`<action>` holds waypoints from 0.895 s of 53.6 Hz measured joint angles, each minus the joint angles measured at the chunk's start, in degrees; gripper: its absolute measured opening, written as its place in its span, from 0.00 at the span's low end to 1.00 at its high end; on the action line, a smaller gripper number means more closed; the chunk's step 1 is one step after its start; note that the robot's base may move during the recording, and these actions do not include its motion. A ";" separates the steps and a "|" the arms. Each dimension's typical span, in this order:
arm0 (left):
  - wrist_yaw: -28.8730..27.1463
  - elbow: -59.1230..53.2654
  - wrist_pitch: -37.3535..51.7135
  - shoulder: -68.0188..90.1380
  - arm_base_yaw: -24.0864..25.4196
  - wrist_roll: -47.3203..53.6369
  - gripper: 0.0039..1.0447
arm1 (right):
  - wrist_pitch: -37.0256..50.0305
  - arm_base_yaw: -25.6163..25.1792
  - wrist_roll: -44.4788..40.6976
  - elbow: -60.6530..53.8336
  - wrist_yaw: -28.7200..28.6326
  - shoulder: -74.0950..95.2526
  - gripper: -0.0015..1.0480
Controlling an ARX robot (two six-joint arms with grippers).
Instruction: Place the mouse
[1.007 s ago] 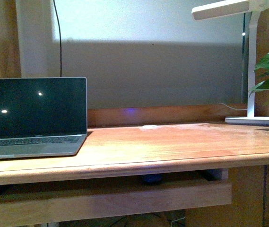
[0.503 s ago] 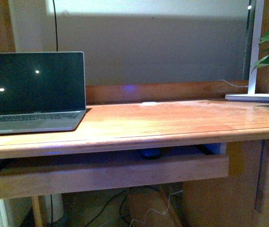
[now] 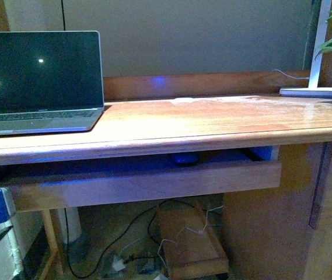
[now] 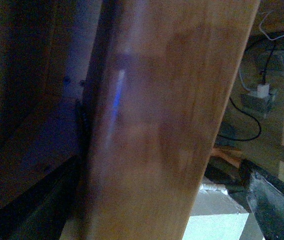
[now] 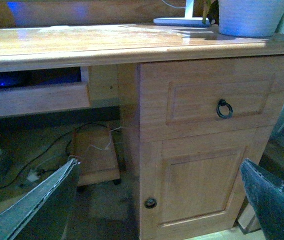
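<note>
l. hand (image 4: 151, 210) newly at tray front (image 3: 154, 182), mouse (image 3: 185, 158) behind

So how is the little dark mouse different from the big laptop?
The open silver laptop with a dark screen sits on the wooden desk top. The small dark rounded mouse lies below it in the pull-out wooden tray. The laptop is far bigger than the mouse. The laptop is flat with its screen standing up, while the mouse is a low rounded lump. Both rest on wood, with nothing holding them.
</note>
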 joint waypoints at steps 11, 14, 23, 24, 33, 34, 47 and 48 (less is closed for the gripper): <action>-0.44 3.34 -8.96 1.75 -1.11 3.50 0.93 | 0.00 0.00 0.00 0.00 0.02 0.00 0.93; -0.48 3.82 -16.52 -0.61 -1.73 2.03 0.93 | 0.00 0.00 0.00 0.00 0.02 0.00 0.93; 3.67 3.72 -39.52 -9.64 -1.84 -1.29 0.93 | 0.00 0.00 0.00 0.00 0.07 0.00 0.93; 4.09 3.61 -40.74 -10.21 -1.81 -1.33 0.93 | 0.00 0.00 0.00 0.00 0.04 0.00 0.93; 13.53 -0.44 -56.85 -19.10 -1.18 -3.54 0.93 | 0.00 0.00 0.00 0.00 0.02 0.00 0.93; 15.87 -1.55 -58.97 -20.81 -1.20 -4.70 0.93 | 0.00 0.00 0.00 0.00 0.02 0.00 0.93; 27.82 -11.28 -68.35 -36.15 -4.55 -21.86 0.93 | 0.00 0.00 0.00 0.00 0.02 0.00 0.93; 27.82 -11.91 -67.89 -36.94 -4.81 -22.53 0.93 | 0.00 0.00 0.00 0.00 0.02 0.00 0.93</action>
